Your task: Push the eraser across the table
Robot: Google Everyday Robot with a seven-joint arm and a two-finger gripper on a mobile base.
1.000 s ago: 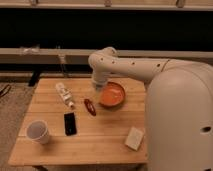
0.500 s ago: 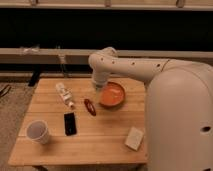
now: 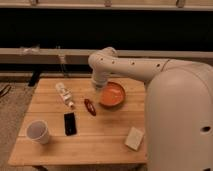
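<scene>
The eraser [image 3: 70, 123] is a small flat black block lying on the light wooden table [image 3: 100, 142], left of centre, next to the white cup [image 3: 38, 131]. My gripper [image 3: 96, 90] hangs at the end of the white arm over the far middle of the table, beside the orange bowl [image 3: 112, 94] and above the red oval object [image 3: 90, 106]. It is well apart from the eraser, up and to its right.
A plastic bottle [image 3: 65, 94] lies at the far left of the table. A pale beige block [image 3: 134, 138] sits near the front right. My large white body [image 3: 180, 120] fills the right side. A dark wall and rail run behind.
</scene>
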